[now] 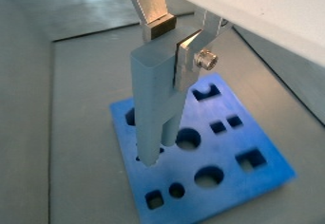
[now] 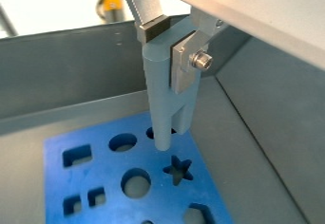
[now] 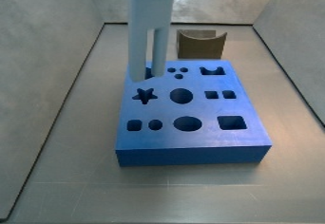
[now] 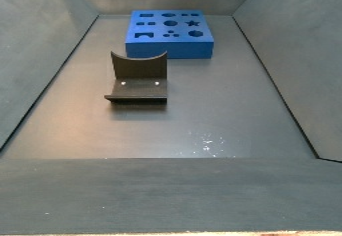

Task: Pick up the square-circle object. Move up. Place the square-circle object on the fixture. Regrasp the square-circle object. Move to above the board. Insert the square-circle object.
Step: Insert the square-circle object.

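The square-circle object (image 1: 152, 95), a long pale blue-grey block, hangs upright with my gripper (image 1: 174, 40) shut on its upper end. Both wrist views show the silver fingers (image 2: 188, 57) clamping the block (image 2: 165, 95) from two sides. Its lower end hangs in the air above the blue board (image 1: 241, 176) at a corner region near a round hole and the star hole (image 2: 178, 171). The tip has not entered a hole. In a side view the block (image 3: 143, 28) stands over the board's (image 3: 191, 138) far left corner. The dark fixture (image 3: 200, 44) stands behind the board, holding nothing.
Grey sloping walls (image 3: 64, 95) enclose the bin floor on all sides. In a side view the fixture (image 4: 136, 78) sits on the floor in front of the board (image 4: 174, 35), and the floor (image 4: 174, 150) nearer the camera shows some glare.
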You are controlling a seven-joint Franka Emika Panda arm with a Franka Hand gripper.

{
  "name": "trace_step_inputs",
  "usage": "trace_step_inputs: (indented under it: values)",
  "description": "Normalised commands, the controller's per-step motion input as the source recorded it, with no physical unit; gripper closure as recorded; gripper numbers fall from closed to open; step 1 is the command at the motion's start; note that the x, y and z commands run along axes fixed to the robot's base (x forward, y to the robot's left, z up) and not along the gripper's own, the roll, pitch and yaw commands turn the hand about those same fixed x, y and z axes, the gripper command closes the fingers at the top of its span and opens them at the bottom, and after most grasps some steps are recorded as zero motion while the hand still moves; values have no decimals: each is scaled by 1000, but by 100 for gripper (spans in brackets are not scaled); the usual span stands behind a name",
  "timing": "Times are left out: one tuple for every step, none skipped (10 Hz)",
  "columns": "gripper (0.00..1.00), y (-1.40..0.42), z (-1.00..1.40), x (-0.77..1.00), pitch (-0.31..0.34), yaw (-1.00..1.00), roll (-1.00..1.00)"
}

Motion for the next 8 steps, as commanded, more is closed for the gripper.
trace_step_inputs:
  values:
    - [100, -251, -371, 0, 0, -926, 17]
    - [100, -231, -369, 0, 0, -934, 29]
    - [100, -209, -369, 0, 0, -946, 31]
    - [100, -211, -460, 0, 0, -946, 0]
    - [100, -411, -563, 0, -163, -803, 20]
    - [100, -677, -634, -86, -269, -557, 0]
    - [100, -697, -426, -66, -223, -360, -129]
    - [100, -177, -177, -31, -94, 0, -157]
